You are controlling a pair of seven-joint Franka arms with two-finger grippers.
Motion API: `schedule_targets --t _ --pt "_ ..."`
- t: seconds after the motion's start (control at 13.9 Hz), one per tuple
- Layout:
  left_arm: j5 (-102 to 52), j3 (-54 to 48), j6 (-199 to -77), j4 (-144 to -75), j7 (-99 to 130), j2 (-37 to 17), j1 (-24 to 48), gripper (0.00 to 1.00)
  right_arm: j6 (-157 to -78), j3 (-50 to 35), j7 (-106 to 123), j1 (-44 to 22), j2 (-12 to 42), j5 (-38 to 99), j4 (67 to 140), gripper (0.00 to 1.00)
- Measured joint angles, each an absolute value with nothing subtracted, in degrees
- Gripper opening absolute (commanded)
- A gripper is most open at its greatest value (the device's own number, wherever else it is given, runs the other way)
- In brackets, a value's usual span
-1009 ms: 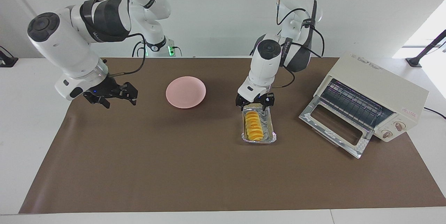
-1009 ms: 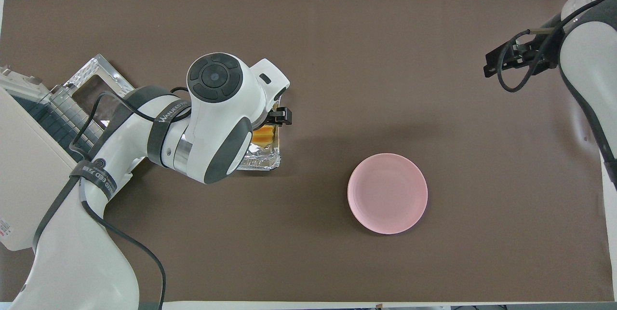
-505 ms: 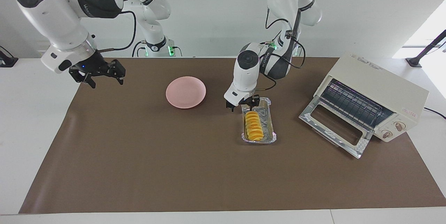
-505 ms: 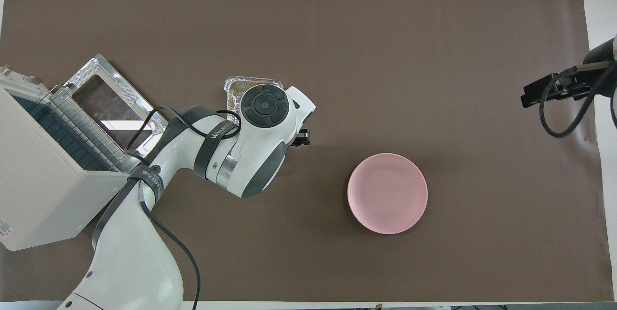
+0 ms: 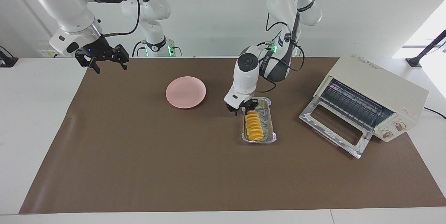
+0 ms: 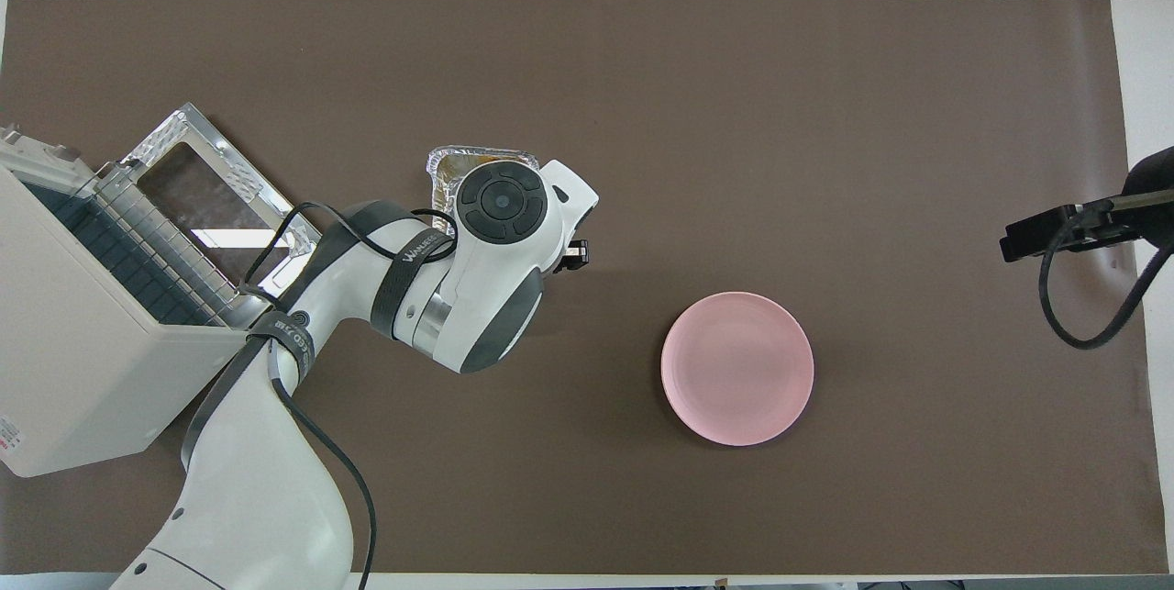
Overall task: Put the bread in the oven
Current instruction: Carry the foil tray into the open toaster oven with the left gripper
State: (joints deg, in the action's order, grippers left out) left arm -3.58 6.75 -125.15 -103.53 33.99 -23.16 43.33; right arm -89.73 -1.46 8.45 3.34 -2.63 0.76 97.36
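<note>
Since a second ago the right gripper (image 5: pixel 102 61) has pulled up and back from over the mat beside the pink plate to the mat's edge at the right arm's end of the table, raised, fingers spread, holding nothing. The left gripper (image 5: pixel 241 107) has shifted off the foil tray's robot-side end toward the plate side and now sits low at the tray's corner nearest the robots; whether its fingers touch the rim or grip anything I cannot tell. The bread (image 5: pixel 253 126) has not moved; it lies lengthwise in the foil tray (image 5: pixel 269 123) on the brown mat (image 5: pixel 139 154), between the pink plate (image 5: pixel 185 92) and the oven (image 5: pixel 374 98), not lifted. In the overhead view the left arm's wrist covers most of the tray (image 6: pixel 449 170), and only its end farthest from the robots shows. The oven stands at the left arm's end of the table, angled, with its glass door (image 5: pixel 336 128) dropped open onto the mat and the wire rack (image 5: pixel 352 103) visible inside. The open door lies near the tray but apart from it. The plate is bare, just beside the left gripper but apart from it.
</note>
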Motion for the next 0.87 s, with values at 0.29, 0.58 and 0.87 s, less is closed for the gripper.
schedule_targets --t 0.29,0.58,0.87 --pt "-3.6 7.0 -125.5 -103.5 34.2 -23.3 43.1 0.0 -89.8 -1.4 8.4 3.5 -2.6 0.8 97.4 1.0" --pt "-3.7 7.4 -125.0 -103.1 34.5 -23.3 42.5 0.0 -90.1 -1.3 8.4 3.5 -2.6 0.8 97.0 1.0" --pt "-4.1 8.4 -114.2 -92.8 34.9 -24.7 37.0 0.0 -90.1 -1.3 8.4 3.5 -2.7 0.8 96.9 1.0"
